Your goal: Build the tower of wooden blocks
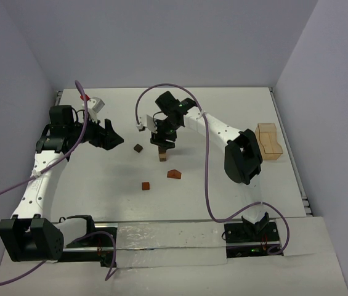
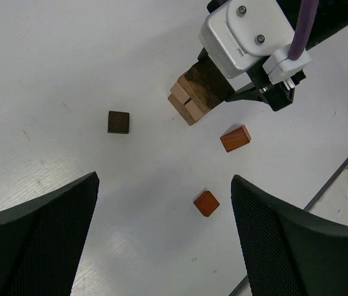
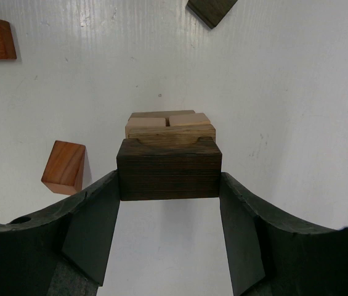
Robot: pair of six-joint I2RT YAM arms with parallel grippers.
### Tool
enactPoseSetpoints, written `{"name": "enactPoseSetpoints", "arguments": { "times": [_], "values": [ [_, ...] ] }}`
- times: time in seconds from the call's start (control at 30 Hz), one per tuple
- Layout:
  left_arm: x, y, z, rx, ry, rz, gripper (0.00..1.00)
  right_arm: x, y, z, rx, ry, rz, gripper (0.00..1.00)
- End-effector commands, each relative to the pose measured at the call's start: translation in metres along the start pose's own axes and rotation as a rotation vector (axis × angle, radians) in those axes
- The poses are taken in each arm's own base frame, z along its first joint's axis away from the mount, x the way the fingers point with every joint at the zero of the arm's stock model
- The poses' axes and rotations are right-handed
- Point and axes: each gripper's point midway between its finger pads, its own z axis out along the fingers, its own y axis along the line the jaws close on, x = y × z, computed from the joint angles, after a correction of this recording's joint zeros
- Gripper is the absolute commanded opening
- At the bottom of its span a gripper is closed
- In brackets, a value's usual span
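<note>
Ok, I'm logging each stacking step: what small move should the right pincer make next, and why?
Probably lower the dark block straight down a touch: the right pincer grips it on both sides, roughly centred over the wood block tower, and whether they touch is unclear.

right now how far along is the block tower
Done: the wood block tower has a short base of light blocks standing. In hand: the right pincer grips a dark block at its top. Left: a dark cube, a longer reddish block and a reddish cube lie loose; the left pincer is open, empty.
</note>
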Motion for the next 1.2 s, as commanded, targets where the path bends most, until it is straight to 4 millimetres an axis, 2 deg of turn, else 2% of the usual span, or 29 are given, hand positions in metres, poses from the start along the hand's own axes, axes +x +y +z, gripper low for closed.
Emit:
{"name": "enactPoseSetpoints", "arguments": {
  "times": [0.0, 0.97, 1.17],
  "values": [
    [-0.0202, -0.0031, -0.0027, 0.015, -0.055, 0.043, 0.94, -0.0050, 0.0004, 0.0054, -0.001, -0.022, -0.004, 0.35],
    [-0.0192, -0.0038, -0.0022, 0.021, -0.054, 0.041, 0.94, -0.0108, -0.0025, 0.0004, 0.009, -0.031, -0.013, 0.40],
    [-0.0187, -0.0039, -0.0025, 0.020, -0.053, 0.043, 0.94, -0.0095, 0.0000, 0.0012, 0.003, -0.025, -0.018, 0.62]
  ]
}}
